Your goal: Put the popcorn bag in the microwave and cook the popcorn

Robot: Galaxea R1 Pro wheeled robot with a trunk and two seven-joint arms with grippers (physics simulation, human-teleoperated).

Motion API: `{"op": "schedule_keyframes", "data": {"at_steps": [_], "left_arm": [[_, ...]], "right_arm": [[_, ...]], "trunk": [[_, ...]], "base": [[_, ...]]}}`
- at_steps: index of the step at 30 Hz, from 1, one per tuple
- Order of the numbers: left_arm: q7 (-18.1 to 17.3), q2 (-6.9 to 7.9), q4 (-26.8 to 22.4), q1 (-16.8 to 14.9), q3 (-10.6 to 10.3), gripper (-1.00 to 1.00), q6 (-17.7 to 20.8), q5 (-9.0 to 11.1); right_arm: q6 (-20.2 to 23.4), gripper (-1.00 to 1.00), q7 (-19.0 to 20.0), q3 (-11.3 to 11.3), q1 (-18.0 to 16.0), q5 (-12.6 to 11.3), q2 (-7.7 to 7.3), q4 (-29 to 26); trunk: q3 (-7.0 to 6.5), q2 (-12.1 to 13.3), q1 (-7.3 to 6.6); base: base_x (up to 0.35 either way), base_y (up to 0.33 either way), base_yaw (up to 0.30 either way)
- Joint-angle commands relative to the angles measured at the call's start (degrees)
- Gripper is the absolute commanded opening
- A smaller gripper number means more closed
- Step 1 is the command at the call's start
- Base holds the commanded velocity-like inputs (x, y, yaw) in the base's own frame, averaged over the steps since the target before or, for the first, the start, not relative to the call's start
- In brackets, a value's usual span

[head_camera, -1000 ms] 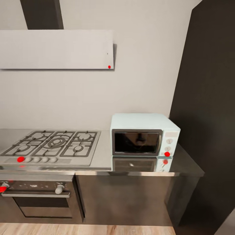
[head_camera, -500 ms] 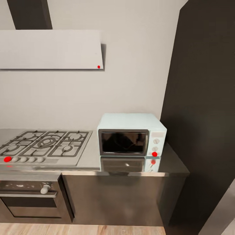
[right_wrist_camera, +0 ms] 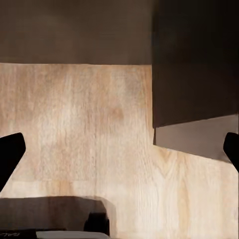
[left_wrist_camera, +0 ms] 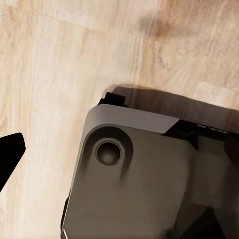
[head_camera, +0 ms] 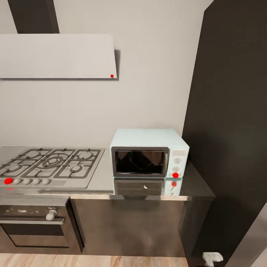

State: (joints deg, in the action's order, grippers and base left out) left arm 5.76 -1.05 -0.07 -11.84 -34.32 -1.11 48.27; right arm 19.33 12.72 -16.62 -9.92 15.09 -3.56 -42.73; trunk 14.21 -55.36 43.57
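Head view shows the microwave (head_camera: 149,155), door shut, right of the hob (head_camera: 50,165) on the countertop (head_camera: 193,185), likely needing a firm door-edge pull; right jaws apart, left unclear.

The stove (head_camera: 48,165) is cut off at the left edge, and so is the oven (head_camera: 33,226) under it. The grey hood (head_camera: 55,55) on the wall runs off the left side too. The tall dark cabinet (head_camera: 230,129) goes past the top and the right edge. A small white thing (head_camera: 212,257) at the bottom edge is too cut off to tell what it is. In each wrist view only dark finger tips (left_wrist_camera: 9,149) (right_wrist_camera: 10,152) peek in at the edges, the right ones plainly apart
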Motion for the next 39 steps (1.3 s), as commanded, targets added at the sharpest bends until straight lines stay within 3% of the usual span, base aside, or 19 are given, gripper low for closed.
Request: {"op": "schedule_keyframes", "data": {"at_steps": [1,3,6,8,9,10,14,18,19,21,23,29,33,37,39], "left_arm": [[0.22,-0.01,-0.01,-0.03,-0.48,1.00,-0.12,0.42],[0.22,0.05,-0.02,-0.03,-0.48,1.00,-0.14,0.42],[0.22,0.21,-0.02,-0.03,-0.48,1.00,-1.32,0.45],[0.22,0.25,-0.02,-0.03,-0.48,1.00,-2.00,0.50],[0.22,0.26,-0.02,-0.03,-0.48,1.00,-2.11,0.47],[0.22,0.26,-0.02,-0.03,-0.48,1.00,-2.14,0.42],[0.22,0.26,-0.02,-0.03,-0.48,1.00,-2.20,0.42],[0.22,0.26,-0.02,-0.03,-0.48,1.00,-2.23,0.42],[0.22,0.26,-0.02,-0.03,-0.48,1.00,-2.28,0.42],[0.22,0.26,-0.02,-0.03,-0.48,1.00,-2.37,0.42],[0.22,0.26,-0.02,-0.03,-0.48,1.00,-2.40,0.45],[0.22,0.26,-0.02,-0.03,-0.48,1.00,-2.40,0.46],[0.23,0.26,-0.02,-0.03,-0.48,1.00,-2.40,0.49],[0.23,0.26,-0.02,-0.03,-0.48,1.00,-2.40,0.50],[0.25,0.26,-0.02,-0.03,-0.48,1.00,-2.40,0.45]], "right_arm": [[4.42,1.00,1.15,1.23,-0.01,0.50,0.13,-6.41],[11.87,1.00,1.68,2.72,0.12,0.27,0.26,-16.27],[20.12,1.00,1.79,3.17,-1.80,0.00,0.37,-21.06],[24.44,1.00,1.79,3.25,-7.96,-0.05,1.44,-22.10],[28.00,1.00,1.77,3.26,-13.85,-0.06,1.75,-22.78],[32.29,1.00,1.78,3.12,-23.08,-0.18,1.74,-22.96],[34.23,1.00,1.70,3.01,-32.58,-0.37,1.93,-22.16],[36.42,1.00,1.58,2.91,-37.30,-0.33,2.08,-22.05],[35.99,1.00,1.56,2.82,-37.51,-0.42,2.30,-22.00],[28.96,1.00,1.22,2.69,-37.79,-1.07,3.73,-20.42],[18.32,1.00,0.95,2.43,-37.86,-1.37,4.50,-15.06],[0.76,1.00,-0.49,0.50,-37.89,-1.35,4.66,-0.87],[-2.51,1.00,-2.79,0.05,-37.89,-1.32,4.25,4.47],[-3.72,1.00,-3.10,-1.99,-37.89,-1.34,3.89,9.37],[-7.24,1.00,-3.16,-2.60,-37.89,-1.31,3.11,14.48]], "trunk": [[0.09,-0.05,0.01],[0.09,-0.05,0.01],[0.09,-0.05,0.01],[0.09,-0.05,0.01],[0.09,-0.05,0.01],[0.09,-0.05,0.01],[0.09,-0.05,0.01],[0.09,-0.05,0.01],[0.09,-0.05,0.01],[0.09,-0.05,0.01],[0.09,-0.05,0.01],[0.09,-0.05,0.01],[0.09,-0.05,0.01],[0.09,-0.05,0.01],[0.09,-0.05,0.01]], "base": [[0.000,0.000,0.000],[0.000,0.000,0.000],[0.000,0.000,0.000],[0.000,0.000,0.000],[0.000,0.000,0.000],[0.000,0.000,0.000],[0.000,0.000,0.000],[0.000,0.000,0.000],[0.000,0.000,0.000],[0.000,0.000,0.000],[0.000,0.000,0.000],[0.000,0.000,0.000],[0.000,0.000,0.000],[0.000,0.000,0.000],[0.000,0.000,0.000]]}}
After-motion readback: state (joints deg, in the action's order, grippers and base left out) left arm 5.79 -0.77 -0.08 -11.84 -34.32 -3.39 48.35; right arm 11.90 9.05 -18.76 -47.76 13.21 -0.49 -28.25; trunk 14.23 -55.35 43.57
